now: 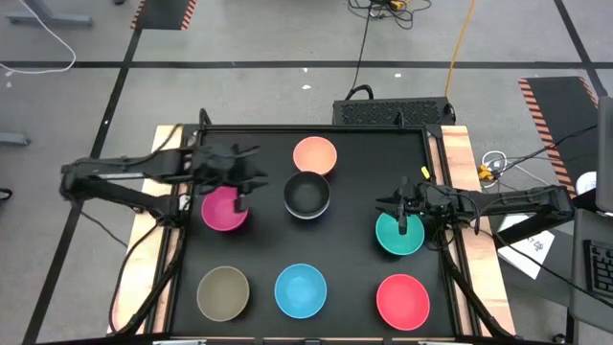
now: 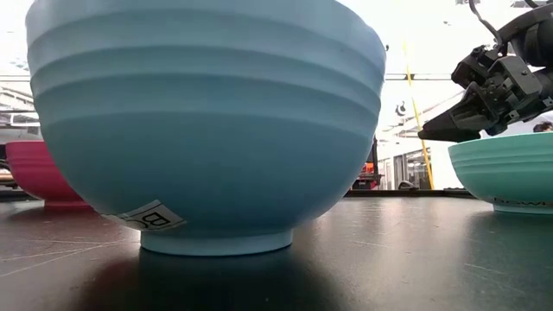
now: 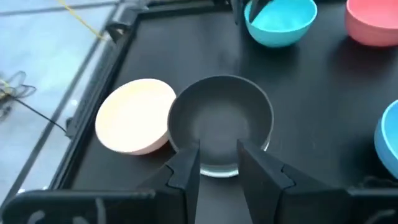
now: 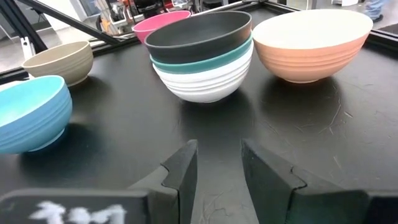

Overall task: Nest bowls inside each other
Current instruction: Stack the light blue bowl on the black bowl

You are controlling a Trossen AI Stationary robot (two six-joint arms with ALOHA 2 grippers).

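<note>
On the black table (image 1: 354,240), a stack of three nested bowls (image 4: 202,56), black over dark green over white, stands near the middle, just beside the peach-orange bowl (image 1: 314,154) toward the far edge; the magenta bowl (image 1: 224,209) sits near the left edge, the teal bowl (image 1: 398,234) near the right; olive-brown (image 1: 223,291), light blue (image 1: 301,289) and red (image 1: 402,299) bowls line the near edge; the left gripper (image 1: 243,197) hangs over the magenta bowl's rim, jaws apart, empty; the right gripper (image 1: 402,222) hangs over the teal bowl, jaws apart, empty.
</note>
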